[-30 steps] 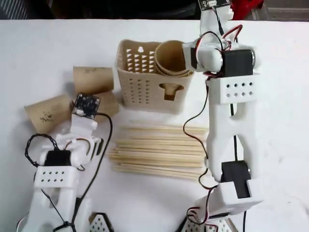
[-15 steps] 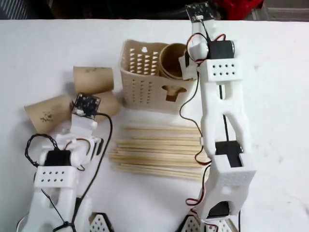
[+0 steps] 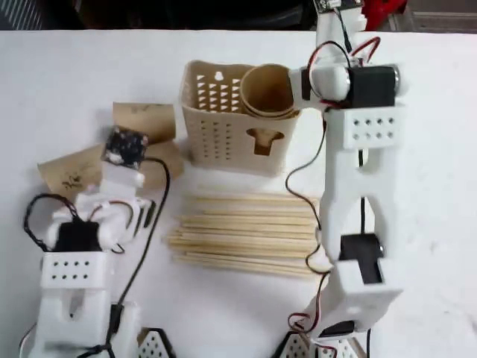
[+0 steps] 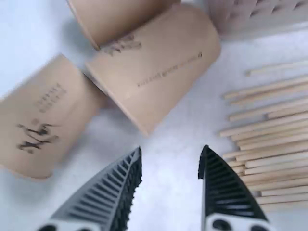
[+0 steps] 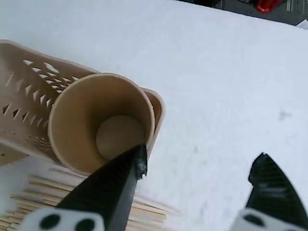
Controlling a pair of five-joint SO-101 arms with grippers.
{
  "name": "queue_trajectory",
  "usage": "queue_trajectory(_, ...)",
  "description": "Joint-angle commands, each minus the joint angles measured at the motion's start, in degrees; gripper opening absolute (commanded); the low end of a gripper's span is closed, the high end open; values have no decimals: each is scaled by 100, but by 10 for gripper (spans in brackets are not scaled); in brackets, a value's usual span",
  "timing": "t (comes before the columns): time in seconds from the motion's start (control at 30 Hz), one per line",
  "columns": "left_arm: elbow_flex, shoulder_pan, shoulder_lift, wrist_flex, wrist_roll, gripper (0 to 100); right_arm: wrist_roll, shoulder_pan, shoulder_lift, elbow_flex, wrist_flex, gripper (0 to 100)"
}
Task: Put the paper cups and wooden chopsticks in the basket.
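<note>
Cup (image 3: 267, 89) stack stands in the basket (image 3: 223, 142), at its right end. Other cups (image 3: 141, 121), seemingly three, lie left of it. Chopsticks (image 3: 246, 233) lie piled nearer. Left gripper (image 4: 168, 166) is wide and empty beside those cups. Right gripper (image 5: 201, 161) is wide and empty by the basket's right end.

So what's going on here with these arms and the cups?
Two robot arms are clearing a table into a basket. A stack of paper cups stands upright in the basket, the right gripper open beside its rim. The left gripper, also open, hovers by three more cups lying on their sides. The wooden chopsticks lie piled in front of the basket, none in it yet.
</note>
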Motion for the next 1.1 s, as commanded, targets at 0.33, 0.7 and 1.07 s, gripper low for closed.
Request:
queue_trajectory(0.33, -3455, -2114, -66, 1767, -26, 207, 26, -13, -2765, 2787, -22, 33)
queue_trajectory(0.7, -2919, -2862, 1631, 914, 220, 290, 1389, -48, -5824, 7947, -1886, 34)
queue_trajectory(1.07, -3622, -3064, 3846, 141, 1116, 291, 1609, 4, -8945, 11200, -2580, 34)
